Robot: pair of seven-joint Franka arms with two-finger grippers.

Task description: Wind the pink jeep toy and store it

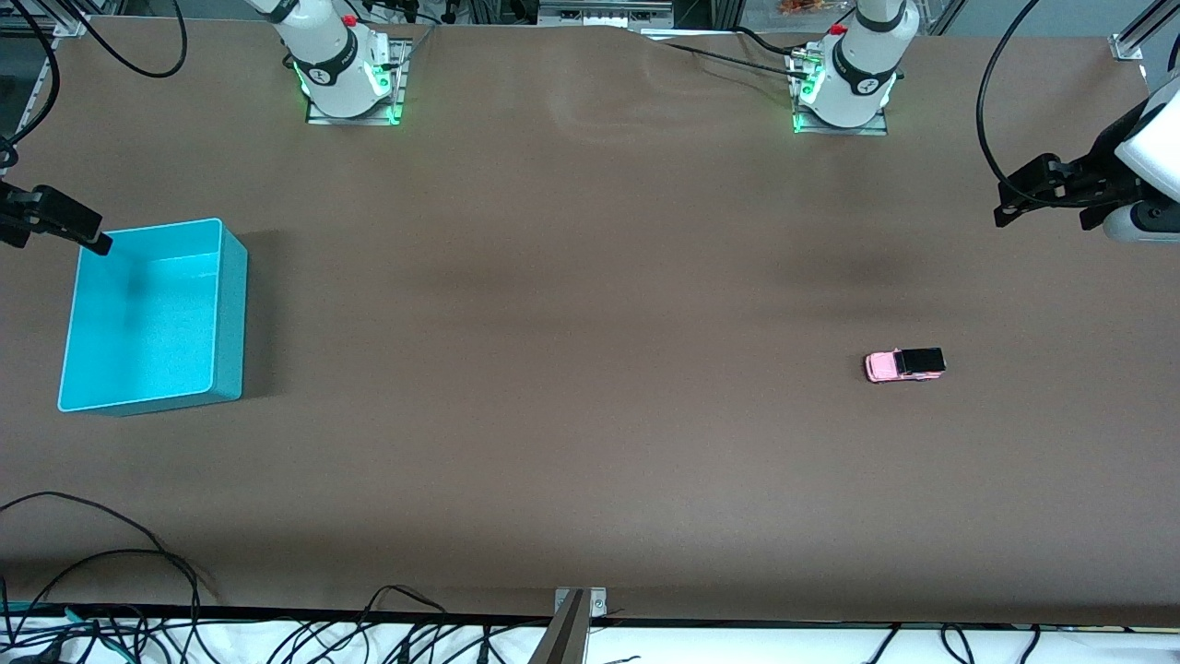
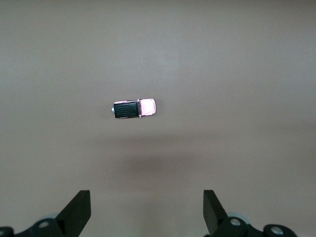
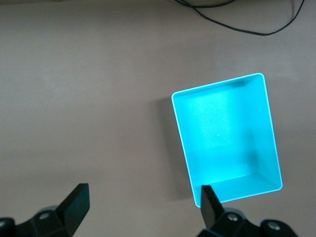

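Note:
The pink jeep toy [image 1: 904,365] stands on its wheels on the brown table toward the left arm's end; its body is pale pink and its rear roof black. In the left wrist view the pink jeep toy [image 2: 134,108] lies well ahead of my left gripper [image 2: 146,207]. The left gripper [image 1: 1042,210] hangs open and empty in the air above the table's end. The turquoise bin [image 1: 230,318] sits empty toward the right arm's end. My right gripper [image 1: 57,238] hovers open and empty over the table beside the bin [image 3: 269,128], and the same right gripper [image 3: 143,197] has one finger over a bin corner.
Both arm bases [image 1: 350,83] [image 1: 843,92] are bolted along the table edge farthest from the front camera. Loose black cables [image 1: 111,590] and a metal bracket [image 1: 581,604] lie along the table's nearest edge. A cable [image 3: 237,22] also runs past the bin.

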